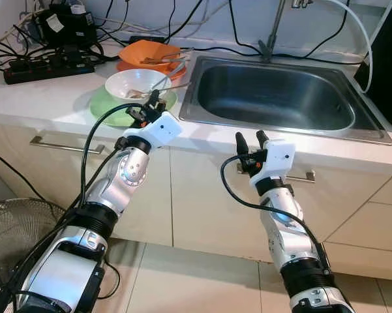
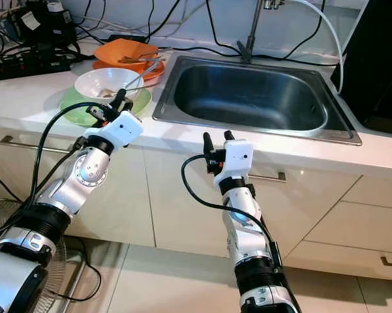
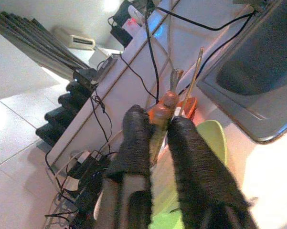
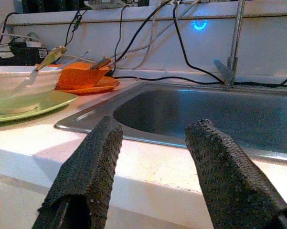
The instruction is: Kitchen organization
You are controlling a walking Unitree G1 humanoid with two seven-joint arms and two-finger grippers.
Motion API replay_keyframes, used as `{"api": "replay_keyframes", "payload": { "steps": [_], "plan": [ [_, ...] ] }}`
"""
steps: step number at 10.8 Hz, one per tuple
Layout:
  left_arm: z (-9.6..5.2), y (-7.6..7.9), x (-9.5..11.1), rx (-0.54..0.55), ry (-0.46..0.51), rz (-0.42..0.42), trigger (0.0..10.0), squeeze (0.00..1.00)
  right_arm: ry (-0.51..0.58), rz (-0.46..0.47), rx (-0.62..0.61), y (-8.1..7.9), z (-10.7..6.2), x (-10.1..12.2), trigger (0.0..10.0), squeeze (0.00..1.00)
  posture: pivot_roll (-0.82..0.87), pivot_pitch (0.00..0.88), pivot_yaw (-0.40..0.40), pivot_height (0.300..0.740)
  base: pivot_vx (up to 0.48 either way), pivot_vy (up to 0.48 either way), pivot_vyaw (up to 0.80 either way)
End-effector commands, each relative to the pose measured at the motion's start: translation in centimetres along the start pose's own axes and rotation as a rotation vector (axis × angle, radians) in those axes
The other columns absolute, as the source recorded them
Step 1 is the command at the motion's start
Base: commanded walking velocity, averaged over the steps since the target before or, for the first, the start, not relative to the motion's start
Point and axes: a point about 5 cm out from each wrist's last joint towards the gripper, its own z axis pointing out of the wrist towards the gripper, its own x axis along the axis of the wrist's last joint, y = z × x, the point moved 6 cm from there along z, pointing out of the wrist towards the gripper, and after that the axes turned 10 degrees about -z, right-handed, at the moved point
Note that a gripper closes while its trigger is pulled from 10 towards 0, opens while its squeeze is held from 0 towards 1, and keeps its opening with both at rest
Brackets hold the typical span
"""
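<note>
While left gripper nearly closed beside white bowl, right gripper wide.

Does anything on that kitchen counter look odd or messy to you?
Yes. A power strip and a tangle of black cables lie on the counter close to the sink, an odd spot for electrics. Used dishes, a white bowl on a green plate, sit unwashed.

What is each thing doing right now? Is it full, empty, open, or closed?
Sink: empty, dry-looking.
White bowl: upright on the green plate, spoon inside.
Orange bowl: upright on an orange plate, utensils inside.
Left hand: at the green plate's edge, fingers nearly together.
Right hand: open, holding nothing.
</note>
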Motion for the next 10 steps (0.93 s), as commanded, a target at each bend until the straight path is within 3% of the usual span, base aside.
{"api": "replay_keyframes", "payload": {
  "steps": [1, 4, 6, 7, 8, 10],
  "plan": [
    [0.4, 0.1, 0.8, -0.009, 0.025, 0.003, 0.0, 0.00, 0.000, 0.009, -0.008, 0.1, 0.0, 0.0, 10.0, 0.00, 0.18, 0.000, -0.022, 0.740, 0.000, 0.000, 0.00],
    [0.4, 0.2, 1.2, -0.022, 0.050, 0.022, 0.0, 0.00, -0.005, 0.012, -0.007, 0.0, 0.0, -0.1, 10.0, 0.00, 0.18, 0.000, -0.021, 0.740, 0.000, 0.000, 0.00],
    [0.6, -1.3, 2.8, 0.052, 0.126, 0.078, 0.0, 0.00, -0.004, 0.011, -0.009, 0.0, 0.0, -0.1, 10.0, 0.00, 0.18, 0.000, -0.024, 0.740, 0.000, 0.000, 0.00],
    [0.7, -2.3, 4.1, 0.099, 0.180, 0.143, 3.1, 0.00, -0.004, 0.010, -0.008, 0.0, 0.0, -0.1, 10.0, 0.00, 0.18, 0.000, -0.025, 0.740, 0.000, 0.000, 0.00],
    [0.7, -3.2, 5.3, 0.136, 0.227, 0.176, 10.0, 0.00, -0.004, 0.009, -0.008, 0.0, 0.1, -0.1, 10.0, 0.00, 0.18, 0.000, -0.025, 0.740, 0.000, 0.000, 0.00],
    [0.3, -4.1, 8.2, 0.178, 0.334, 0.151, 10.0, 0.00, -0.002, 0.009, -0.008, 0.0, 0.1, -0.1, 10.0, 0.00, 0.18, 0.000, -0.027, 0.740, 0.000, 0.000, 0.00]
  ]
}}
